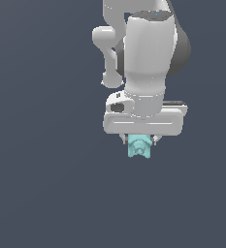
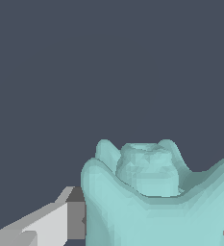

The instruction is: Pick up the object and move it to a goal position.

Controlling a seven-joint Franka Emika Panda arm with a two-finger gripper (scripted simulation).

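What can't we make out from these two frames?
- Exterior view: fingers of the hand mostly hidden behind the hand's body and the teal block.
- Wrist view: block cut off by the frame edges; one finger partly shown.
- No goal marker or support surface visible in either view.

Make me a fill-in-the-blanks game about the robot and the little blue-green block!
1. The block is light ____ in colour.
2. The gripper is ____ on the block.
3. In the exterior view, the block sits right ____ the robot's wide white hand.
4. In the wrist view, the block's raised middle looks ____, not flat.

Missing words: teal; shut; below; bumpy
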